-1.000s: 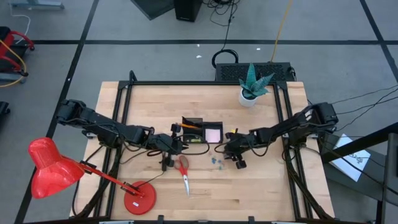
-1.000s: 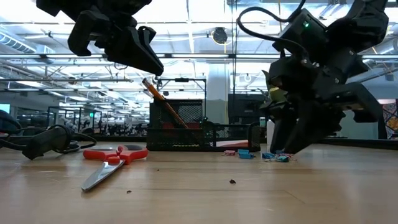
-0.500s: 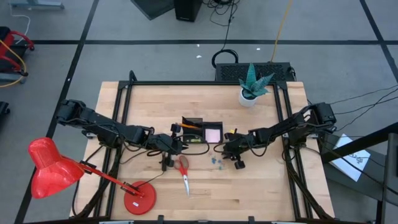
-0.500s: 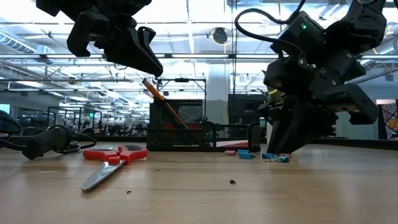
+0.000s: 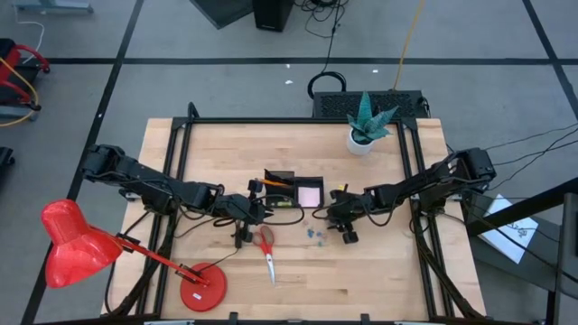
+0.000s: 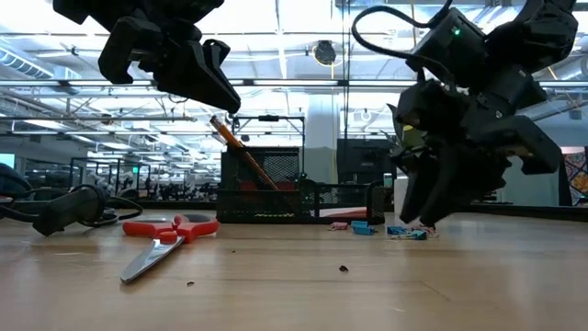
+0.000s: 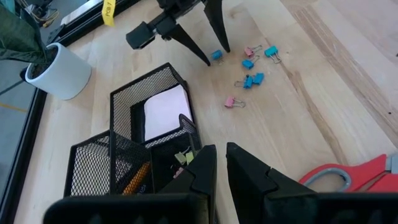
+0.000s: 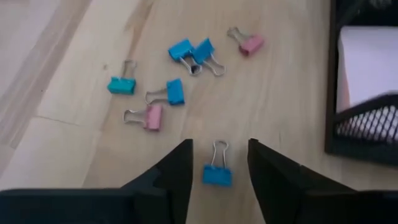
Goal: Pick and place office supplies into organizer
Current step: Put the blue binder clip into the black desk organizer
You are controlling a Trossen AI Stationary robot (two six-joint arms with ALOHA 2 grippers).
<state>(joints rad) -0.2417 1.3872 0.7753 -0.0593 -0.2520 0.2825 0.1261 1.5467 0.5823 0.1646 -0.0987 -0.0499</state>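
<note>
The black mesh organizer (image 5: pixel 291 191) stands mid-table with an orange pencil (image 6: pixel 241 152) leaning in its tall part and a pink pad (image 5: pixel 309 194) in its low part. Red-handled scissors (image 5: pixel 267 248) lie flat in front of it. Several blue and pink binder clips (image 8: pixel 177 90) lie scattered on the wood. My right gripper (image 8: pixel 217 163) is open and slants down at the table, its fingers on either side of one blue clip (image 8: pixel 217 173) without touching it. My left gripper (image 7: pixel 221 165) hangs slightly open and empty above the organizer's near left corner.
A red desk lamp (image 5: pixel 77 244) with its round base (image 5: pixel 200 289) takes up the near left. A white plant pot (image 5: pixel 364 137) stands at the far right. A black cable (image 6: pixel 64 207) lies on the table's left side. Bare wood lies along the near edge.
</note>
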